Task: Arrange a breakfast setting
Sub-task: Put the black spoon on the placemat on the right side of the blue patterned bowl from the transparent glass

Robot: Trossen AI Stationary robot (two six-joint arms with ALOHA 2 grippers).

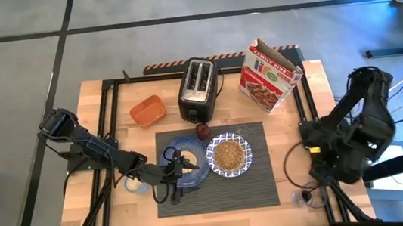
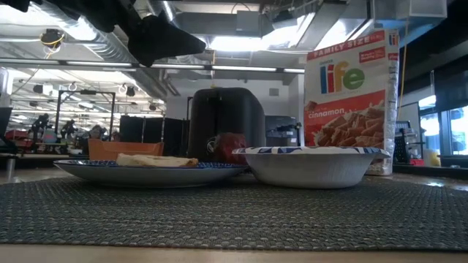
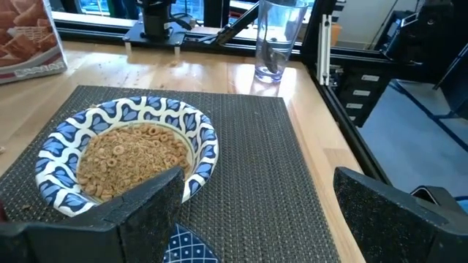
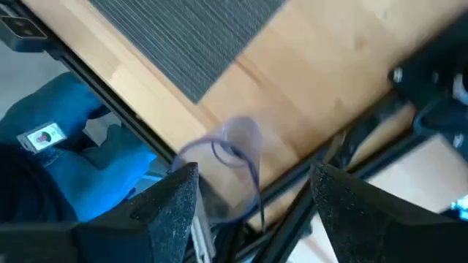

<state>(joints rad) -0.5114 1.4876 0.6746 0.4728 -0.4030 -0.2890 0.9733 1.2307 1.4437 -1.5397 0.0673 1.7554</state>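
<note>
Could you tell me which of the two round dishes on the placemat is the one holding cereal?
It is the blue-and-white patterned bowl, on the side of the placemat nearer the cereal box. The dark blue plate beside it holds a bagel instead.

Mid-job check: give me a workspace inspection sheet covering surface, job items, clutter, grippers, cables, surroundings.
Surface: wooden table, dark frame rails along its edges.
Job's things: placemat holds blue plate with bagel, patterned bowl full of cereal, red apple at mat's far edge. Spoon: standing in clear glass off the mat.
Clutter: toaster, orange tub, cereal box.
Grippers: left gripper open over the plate; right gripper open above the glass.
Cables: bundles along both arms.
Surroundings: concrete floor; benches behind.
</note>
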